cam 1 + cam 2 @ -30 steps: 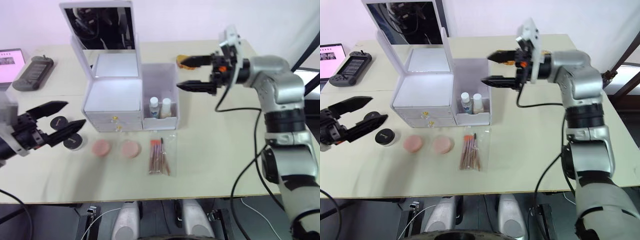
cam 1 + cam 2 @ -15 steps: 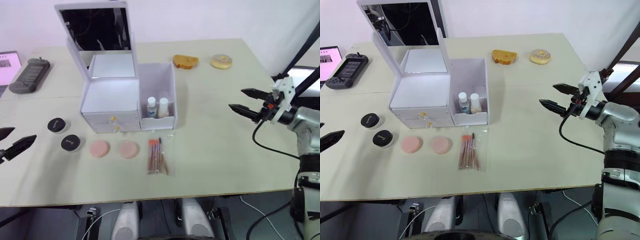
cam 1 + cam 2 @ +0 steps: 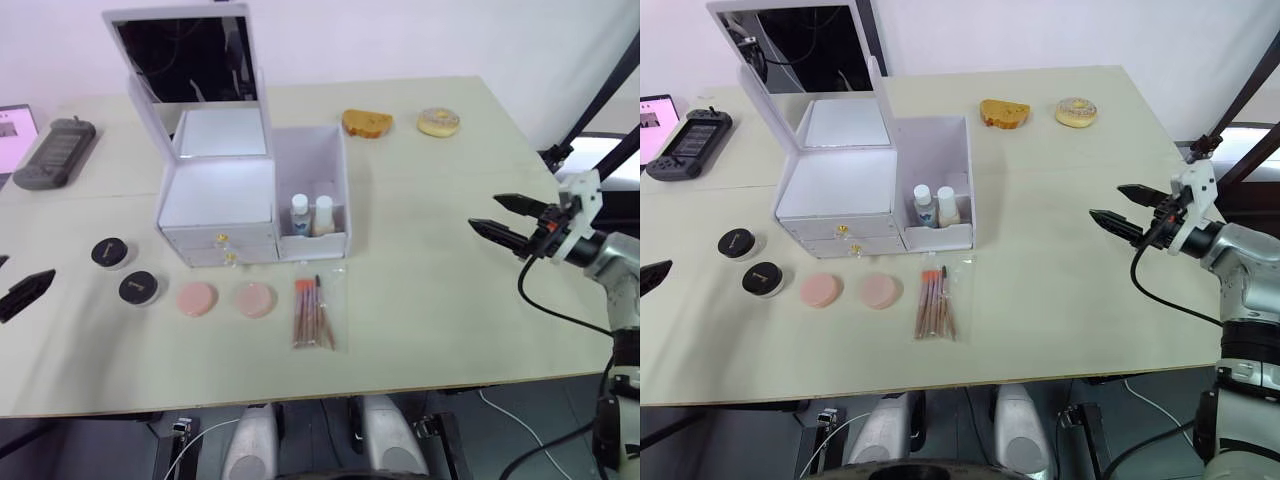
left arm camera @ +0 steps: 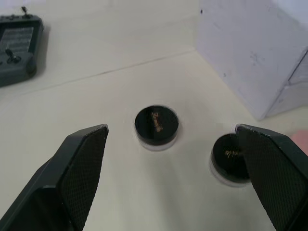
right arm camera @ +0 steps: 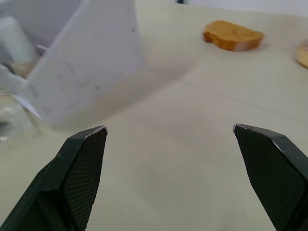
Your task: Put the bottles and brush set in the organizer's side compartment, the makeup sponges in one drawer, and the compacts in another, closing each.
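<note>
Left eye view gives me the white organizer (image 3: 225, 205) near the middle of the cream table (image 3: 430, 300), its mirrored lid (image 3: 190, 60) standing upright and open, two drawers with small gold knobs at its front, both pushed in. Its side compartment (image 3: 315, 190) on the robot's right side is open-topped and holds two small bottles (image 3: 311, 214) standing upright side by side, white caps, one with a bluish label; I can't read the label text. Brush set (image 3: 317, 315) lies flat in a clear sleeve just in front of that compartment, pinkish-brown handles, apart from the organizer. Two round pink makeup sponges (image 3: 226, 299) sit side by side in front of the drawers. Two round black compacts (image 4: 156, 127) sit near the organizer's left side, each lid carrying a small gold mark I can't make out. My left gripper (image 4: 175, 144) has its fingers spread wide, hovering over the table with the compacts ahead of it, holding nothing. My right gripper (image 3: 508, 217) is also spread wide and empty, well apart from the organizer over the table's right part. At the far side I see a piece of toast (image 3: 367, 122) and a donut (image 3: 438, 122); a dark handheld controller (image 3: 58, 152) lies at the far left.
</note>
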